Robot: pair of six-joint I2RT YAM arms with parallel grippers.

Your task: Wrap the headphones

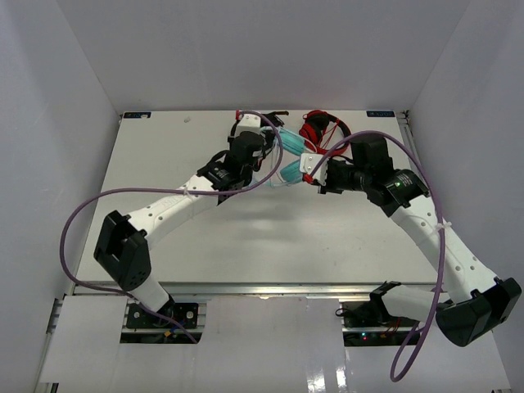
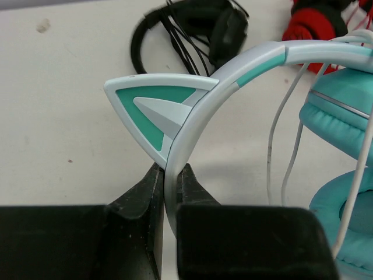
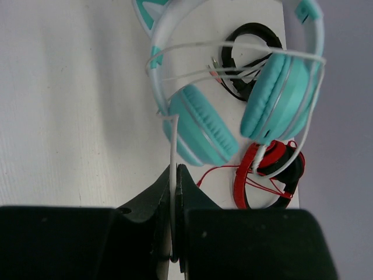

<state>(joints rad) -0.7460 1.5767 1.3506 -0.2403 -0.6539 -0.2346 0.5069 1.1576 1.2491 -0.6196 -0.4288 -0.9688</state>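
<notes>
The teal headphones [image 1: 288, 157] are held up at the back middle of the table between both grippers. My left gripper [image 2: 171, 175] is shut on the pale headband just below a cat-ear point [image 2: 157, 111]; in the top view it [image 1: 264, 152] sits left of the ear cups. My right gripper [image 3: 175, 172] is shut on the thin white cable [image 3: 172, 140], which runs up past the left ear cup [image 3: 201, 125] and crosses over the headband and the other cup [image 3: 277, 96]. In the top view the right gripper [image 1: 315, 170] is just right of the cups.
Black headphones [image 2: 215, 29] lie on the table behind the teal pair, also in the right wrist view [image 3: 250, 41]. Red headphones [image 1: 323, 124] lie at the back right near the table's far edge. White walls close in the left, back and right sides.
</notes>
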